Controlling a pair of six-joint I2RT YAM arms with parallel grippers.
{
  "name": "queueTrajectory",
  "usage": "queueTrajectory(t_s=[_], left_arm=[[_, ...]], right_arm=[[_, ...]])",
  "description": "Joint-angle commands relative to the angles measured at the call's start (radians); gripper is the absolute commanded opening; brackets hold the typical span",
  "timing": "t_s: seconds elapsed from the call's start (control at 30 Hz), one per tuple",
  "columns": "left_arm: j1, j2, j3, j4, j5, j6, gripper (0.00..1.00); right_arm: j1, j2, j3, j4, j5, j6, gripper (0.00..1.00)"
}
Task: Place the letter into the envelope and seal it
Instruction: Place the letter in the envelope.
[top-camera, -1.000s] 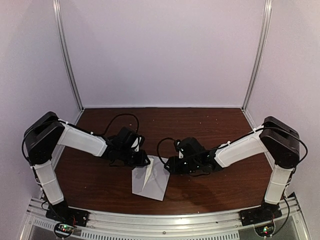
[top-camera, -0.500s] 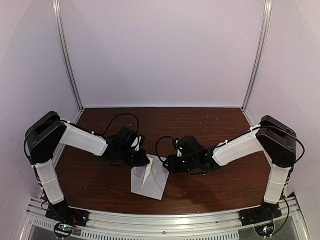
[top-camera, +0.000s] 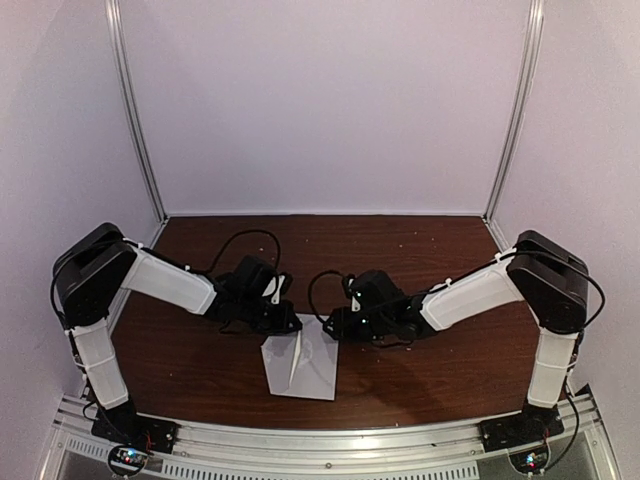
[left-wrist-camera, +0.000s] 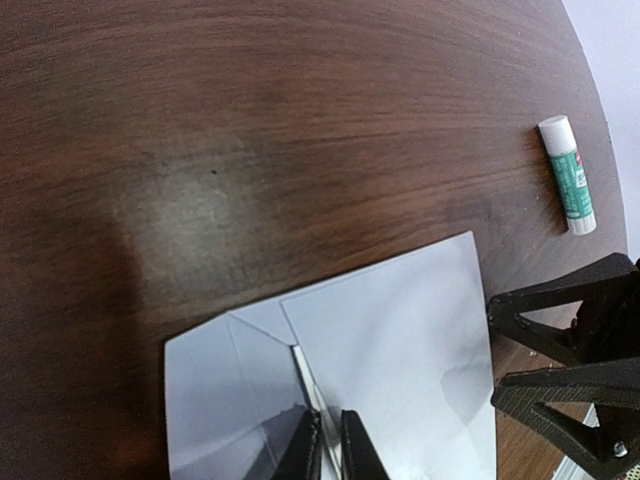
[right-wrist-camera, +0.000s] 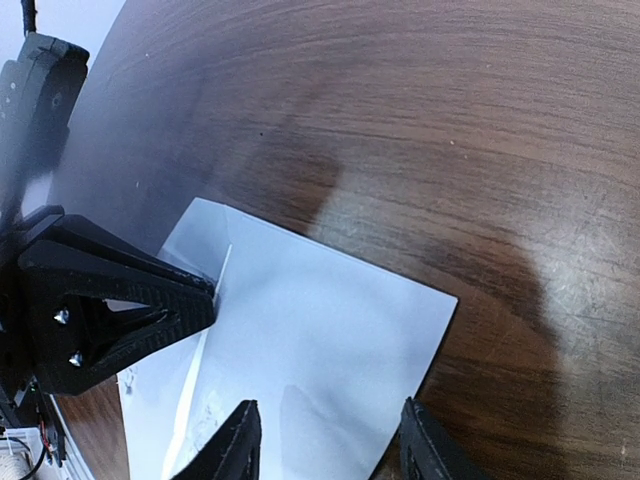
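The pale grey envelope (left-wrist-camera: 225, 400) with its V seam lies on the dark wooden table (top-camera: 420, 380), and the wider white letter (left-wrist-camera: 400, 350) lies against its right side. In the top view the envelope (top-camera: 275, 362) and letter (top-camera: 316, 366) sit between the two arms. My left gripper (left-wrist-camera: 330, 445) is shut on a thin raised white edge where the two sheets meet, seemingly the envelope's lip. My right gripper (right-wrist-camera: 328, 440) stands open, its fingers straddling the letter (right-wrist-camera: 320, 320) near its corner. Whether it touches the paper I cannot tell. The left gripper's fingers (right-wrist-camera: 120, 300) show at that view's left.
A green-labelled glue stick (left-wrist-camera: 568, 175) lies on the table beyond the papers, to the right in the left wrist view. Both wrists (top-camera: 290, 322) (top-camera: 335, 325) nearly meet above the papers' far edge. Pale walls and metal posts enclose the table.
My left gripper has closed onto the raised paper edge. The right arm has reached leftward over the letter, and the papers have turned slightly squarer to the table's front edge.
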Motion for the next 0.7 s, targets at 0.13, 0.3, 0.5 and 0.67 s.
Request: queueTrajectory(t_s=[0.13, 0.3, 0.5, 0.67], left_arm=[[-0.005, -0.058, -0.021, 0.009, -0.030, 0.000, 0.16], [-0.006, -0.138, -0.053, -0.011, -0.019, -0.001, 0.28], [-0.041, -0.217, -0.123, -0.027, 0.013, -0.031, 0.37], [-0.080, -0.261, -0.187, 0.010, 0.041, -0.092, 0.38]], right_arm=[[-0.003, -0.020, 0.009, -0.034, -0.004, -0.021, 0.50], [-0.003, -0.086, -0.017, -0.049, -0.003, -0.029, 0.53], [0.011, -0.179, -0.115, -0.007, -0.049, 0.013, 0.55], [0.054, -0.198, -0.179, 0.022, -0.064, 0.062, 0.54]])
